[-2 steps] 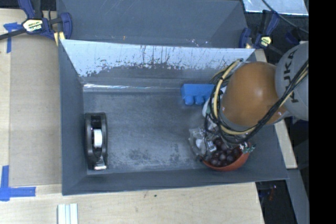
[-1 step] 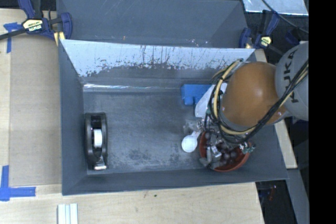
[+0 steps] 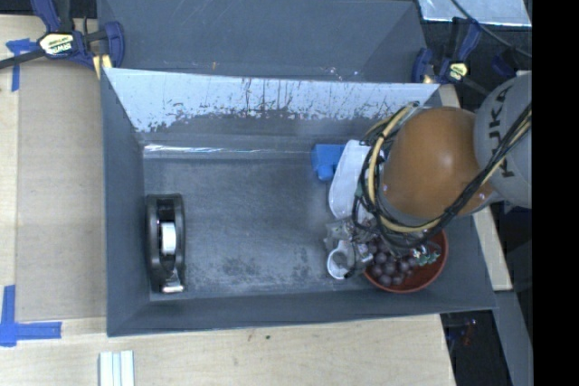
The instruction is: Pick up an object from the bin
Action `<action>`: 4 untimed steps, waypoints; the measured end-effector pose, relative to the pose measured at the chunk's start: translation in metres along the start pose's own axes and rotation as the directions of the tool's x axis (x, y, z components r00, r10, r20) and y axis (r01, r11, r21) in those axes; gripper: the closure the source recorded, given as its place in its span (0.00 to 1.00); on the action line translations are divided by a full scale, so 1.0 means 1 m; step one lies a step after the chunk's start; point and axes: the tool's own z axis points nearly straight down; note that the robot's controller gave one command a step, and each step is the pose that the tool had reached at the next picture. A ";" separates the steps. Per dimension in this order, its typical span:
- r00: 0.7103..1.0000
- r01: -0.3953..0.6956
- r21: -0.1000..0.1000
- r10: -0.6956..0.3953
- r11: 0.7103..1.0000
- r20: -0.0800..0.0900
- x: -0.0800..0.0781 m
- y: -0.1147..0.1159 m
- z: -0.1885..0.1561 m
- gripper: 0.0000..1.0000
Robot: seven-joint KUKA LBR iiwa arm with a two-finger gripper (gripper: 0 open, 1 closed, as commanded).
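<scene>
My gripper (image 3: 355, 241) is low in the bin's right part, mostly hidden under the arm's orange cover. Right beneath it, at the bin's front right, lies a dark red bowl (image 3: 418, 276) holding a bunch of small dark round things (image 3: 391, 263). A small whitish looped piece (image 3: 338, 265) lies just left of the bowl, touching or very near the gripper. Behind the gripper a white curved thing (image 3: 347, 178) leans against a blue block (image 3: 325, 160).
A black tape dispenser (image 3: 166, 245) with a white roll lies far off at the bin's front left. The arm and its cables cover the right end of the bin. Bare grey floor stretches between the dispenser and the gripper.
</scene>
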 end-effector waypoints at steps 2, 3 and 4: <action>1.000 -0.003 -0.002 0.003 1.000 -0.003 0.001 -0.001 0.007 1.00; 1.000 -0.016 -0.002 0.016 1.000 -0.002 0.002 -0.007 0.008 1.00; 1.000 0.001 -0.001 -0.001 1.000 0.003 -0.001 -0.003 -0.109 1.00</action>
